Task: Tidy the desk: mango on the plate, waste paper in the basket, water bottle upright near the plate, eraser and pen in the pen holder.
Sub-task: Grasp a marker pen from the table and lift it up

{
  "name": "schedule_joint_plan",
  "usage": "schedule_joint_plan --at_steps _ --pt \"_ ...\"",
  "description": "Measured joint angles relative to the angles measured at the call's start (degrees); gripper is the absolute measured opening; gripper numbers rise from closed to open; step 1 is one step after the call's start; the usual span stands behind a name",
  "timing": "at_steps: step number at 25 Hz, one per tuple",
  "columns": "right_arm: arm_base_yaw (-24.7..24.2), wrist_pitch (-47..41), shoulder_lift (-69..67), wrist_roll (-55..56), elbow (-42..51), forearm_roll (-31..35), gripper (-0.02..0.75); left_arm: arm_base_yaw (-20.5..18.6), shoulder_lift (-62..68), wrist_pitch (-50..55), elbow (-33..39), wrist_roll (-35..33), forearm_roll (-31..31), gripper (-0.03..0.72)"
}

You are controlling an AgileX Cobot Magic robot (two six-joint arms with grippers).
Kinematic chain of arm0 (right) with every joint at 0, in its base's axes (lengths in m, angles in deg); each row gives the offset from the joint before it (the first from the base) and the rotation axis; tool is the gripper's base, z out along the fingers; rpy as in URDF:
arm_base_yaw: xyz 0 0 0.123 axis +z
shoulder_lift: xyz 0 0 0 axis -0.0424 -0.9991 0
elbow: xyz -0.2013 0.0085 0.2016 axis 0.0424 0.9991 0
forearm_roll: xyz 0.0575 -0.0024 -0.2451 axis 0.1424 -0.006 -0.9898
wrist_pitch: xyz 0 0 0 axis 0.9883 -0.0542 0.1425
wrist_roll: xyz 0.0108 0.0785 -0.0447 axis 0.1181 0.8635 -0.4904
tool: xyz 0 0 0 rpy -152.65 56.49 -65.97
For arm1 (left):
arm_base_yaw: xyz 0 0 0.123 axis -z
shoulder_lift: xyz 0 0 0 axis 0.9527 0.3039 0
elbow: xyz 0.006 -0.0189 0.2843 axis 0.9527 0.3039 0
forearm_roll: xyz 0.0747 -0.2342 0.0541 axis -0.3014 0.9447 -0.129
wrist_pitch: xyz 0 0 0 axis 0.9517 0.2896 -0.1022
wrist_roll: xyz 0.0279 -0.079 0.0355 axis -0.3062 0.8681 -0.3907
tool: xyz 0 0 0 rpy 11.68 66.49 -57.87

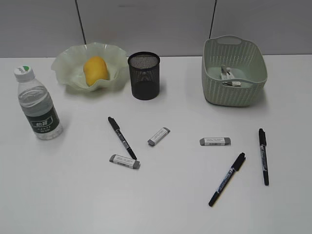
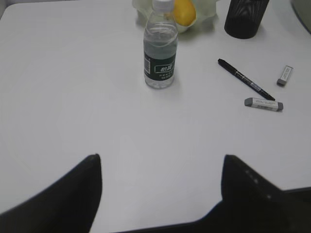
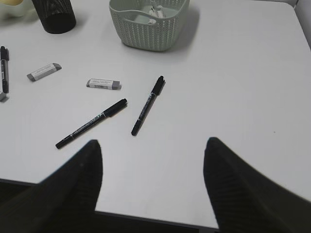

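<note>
Three pens and three erasers lie loose on the surface (image 1: 58,195). Mango (image 1: 95,69) sits in the plate (image 1: 66,66) at back left. Bottle (image 1: 37,105) stands upright, cap on, front-left of the plate and a little apart from it. Holder (image 1: 144,75) stands just right of the plate; can't tell if anything is in it. Basket (image 1: 234,70) at back right, crumpled paper (image 1: 228,77) inside.

Left pen (image 1: 122,138) lies diagonally mid-surface, its lower tip touching or just beside the left eraser (image 1: 125,162). Middle eraser (image 1: 159,136) lies right of that pen, apart. Right eraser (image 1: 215,141) lies further right. Middle pen (image 1: 227,179) runs diagonally at front right; right pen (image 1: 263,156) lies nearly straight, just beyond it. Neither touches an eraser.

Left claw (image 2: 162,167): fingers spread wide, nothing between them, above bare surface, well short of the bottle. Right claw (image 3: 153,150): also spread wide and empty, at the near edge, with the middle and right pens just ahead of it. Neither claw shows in the exterior view.
</note>
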Motion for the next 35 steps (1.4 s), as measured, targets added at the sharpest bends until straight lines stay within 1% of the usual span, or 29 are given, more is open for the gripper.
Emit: schedule_joint_plan --at_steps 6,20,27,35 --pt "0.0 0.0 0.0 0.0 0.0 0.0 0.519 0.0 0.0 -5.5 2.2 0.0 -0.3 0.576" --pt "0.0 0.0 -1.6 0.0 0.0 0.0 0.519 0.0 -0.1 -5.9 2.4 0.0 -0.4 0.539" --pt "0.0 -0.1 -12.8 0.0 -3.1 0.1 0.519 0.0 -0.1 -5.9 2.4 0.0 -0.4 0.538" --pt "0.0 -2.8 -37.1 3.2 -12.0 0.5 0.516 0.0 -0.1 -5.9 2.4 0.0 -0.4 0.524"
